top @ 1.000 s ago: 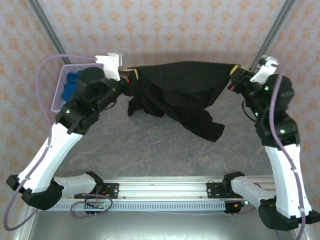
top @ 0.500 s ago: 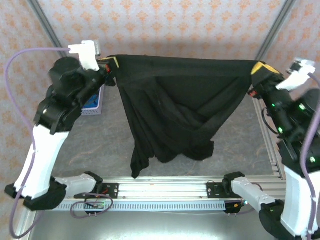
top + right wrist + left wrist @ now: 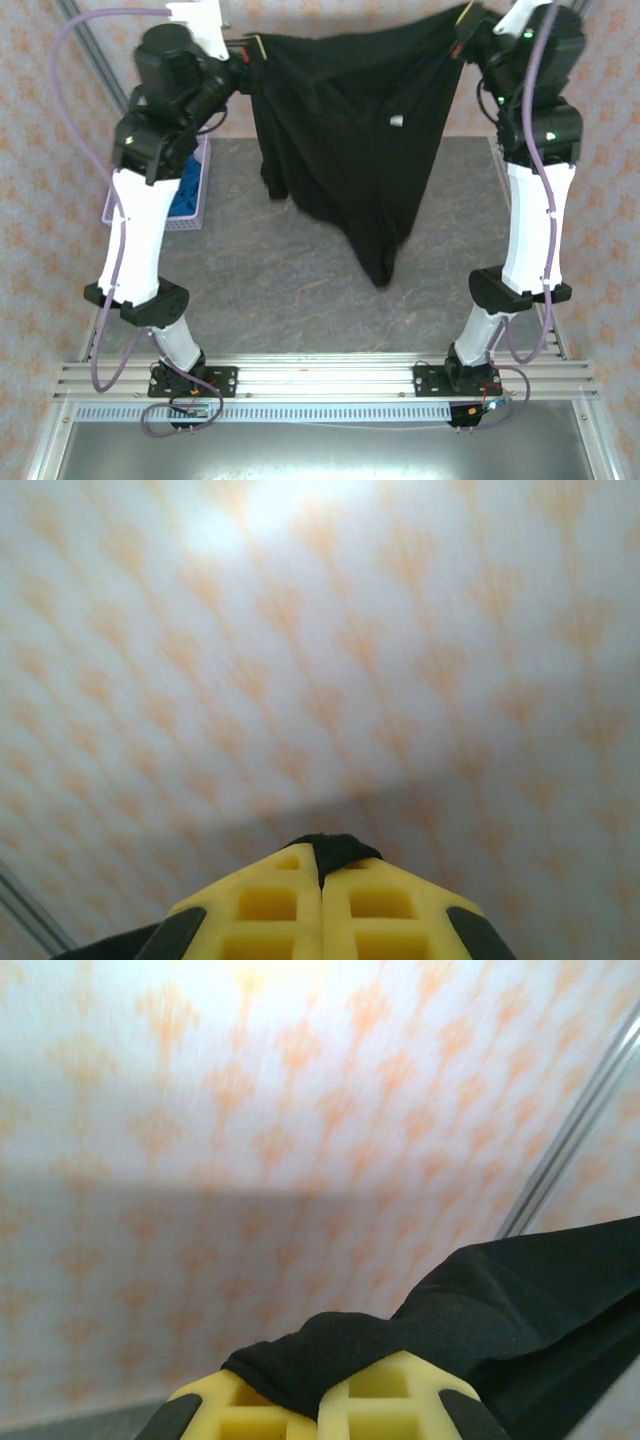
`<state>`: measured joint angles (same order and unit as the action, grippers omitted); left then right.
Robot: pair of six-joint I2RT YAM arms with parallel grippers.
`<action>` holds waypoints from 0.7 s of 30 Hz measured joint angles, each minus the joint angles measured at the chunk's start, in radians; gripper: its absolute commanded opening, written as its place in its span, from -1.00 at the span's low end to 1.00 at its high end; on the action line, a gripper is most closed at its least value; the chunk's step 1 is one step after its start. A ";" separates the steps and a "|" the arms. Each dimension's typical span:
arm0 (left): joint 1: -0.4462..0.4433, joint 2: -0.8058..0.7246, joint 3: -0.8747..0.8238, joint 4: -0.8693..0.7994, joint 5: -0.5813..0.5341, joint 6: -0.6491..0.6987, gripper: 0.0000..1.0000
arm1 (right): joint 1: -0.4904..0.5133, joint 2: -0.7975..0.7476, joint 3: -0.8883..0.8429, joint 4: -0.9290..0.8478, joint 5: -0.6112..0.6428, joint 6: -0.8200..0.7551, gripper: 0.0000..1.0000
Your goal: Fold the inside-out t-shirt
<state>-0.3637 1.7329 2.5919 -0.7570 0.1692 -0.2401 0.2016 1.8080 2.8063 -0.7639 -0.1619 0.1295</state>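
Two arms stand tall above the table, and between them hangs the inside-out t-shirt, black and spread like a curtain at the far side of the scene. The left gripper is closed on the top left corner of the cloth, and the right gripper is closed on the top right corner. From this upper edge the shirt falls in folds and narrows to a point over the middle of the table; whether this point touches the surface I cannot tell. A small white tag shows on the fabric, nearer to the right side. In the left wrist view the yellow fingers pinch a thick fold of the black fabric, which runs off to the right. In the right wrist view the fingers are pressed together with a small tuft of black cloth between their tips. At the left, behind the left arm, a lilac basket with a blue cloth inside stands on the table.
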 measured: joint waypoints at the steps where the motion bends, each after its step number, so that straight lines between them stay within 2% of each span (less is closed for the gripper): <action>1: 0.000 -0.033 -0.005 0.005 0.006 0.000 -1.00 | 0.000 -0.005 0.047 -0.003 -0.008 -0.001 -1.00; 4: 0.000 -0.162 -0.142 0.039 0.016 -0.001 -1.00 | -0.001 -0.043 0.107 -0.032 -0.037 -0.005 -1.00; 9: 0.000 -0.451 -0.767 0.210 0.037 -0.037 -1.00 | 0.006 -0.028 0.138 -0.193 -0.102 -0.045 -1.00; 12: 0.000 -0.518 -1.148 0.295 0.052 -0.082 -0.97 | 0.047 0.051 0.142 -0.373 -0.095 -0.094 -1.00; 14: -0.011 -0.488 -1.397 0.352 0.061 -0.118 -0.82 | 0.095 0.067 -0.039 -0.423 -0.056 -0.125 -1.00; 15: -0.018 -0.459 -1.488 0.367 0.063 -0.129 -0.74 | 0.113 0.051 -0.182 -0.394 -0.044 -0.133 -1.00; 17: -0.046 -0.377 -1.665 0.377 0.067 -0.154 -0.51 | 0.145 0.011 -0.579 -0.313 -0.023 -0.142 -1.00; 18: -0.060 -0.349 -1.720 0.376 0.068 -0.166 -0.41 | 0.152 0.008 -0.702 -0.305 -0.013 -0.143 -1.00; 21: -0.097 -0.326 -1.805 0.373 0.067 -0.187 0.16 | 0.153 0.003 -0.987 -0.291 0.035 -0.146 -1.00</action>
<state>-0.4610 1.4071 0.7868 -0.3843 0.2359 -0.4274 0.3542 1.8111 1.8194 -1.0546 -0.1265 -0.0166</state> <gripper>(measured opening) 0.436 0.046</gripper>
